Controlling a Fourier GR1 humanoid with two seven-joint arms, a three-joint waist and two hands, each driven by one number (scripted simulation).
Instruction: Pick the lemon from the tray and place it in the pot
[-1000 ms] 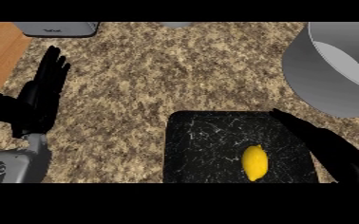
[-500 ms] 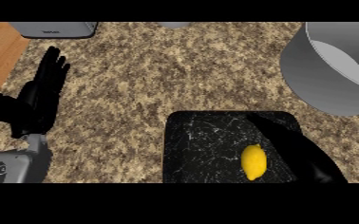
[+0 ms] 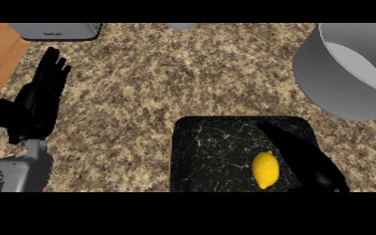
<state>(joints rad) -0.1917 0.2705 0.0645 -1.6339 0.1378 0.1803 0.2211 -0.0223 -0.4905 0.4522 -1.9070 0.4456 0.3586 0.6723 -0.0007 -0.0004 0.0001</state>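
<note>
One second has brought the right hand (image 3: 305, 157), fingers straight and holding nothing, leftward over the black tray (image 3: 213, 149) until just beside the lemon (image 3: 265, 170), ungrasped, the pot (image 3: 341, 74) well apart; left hand (image 3: 40, 97) rests open.

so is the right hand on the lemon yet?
Cannot tell. In the head view the right hand lies over the tray, right beside the lemon, fingers straight; black hand against black tray hides any gap or contact.
</note>
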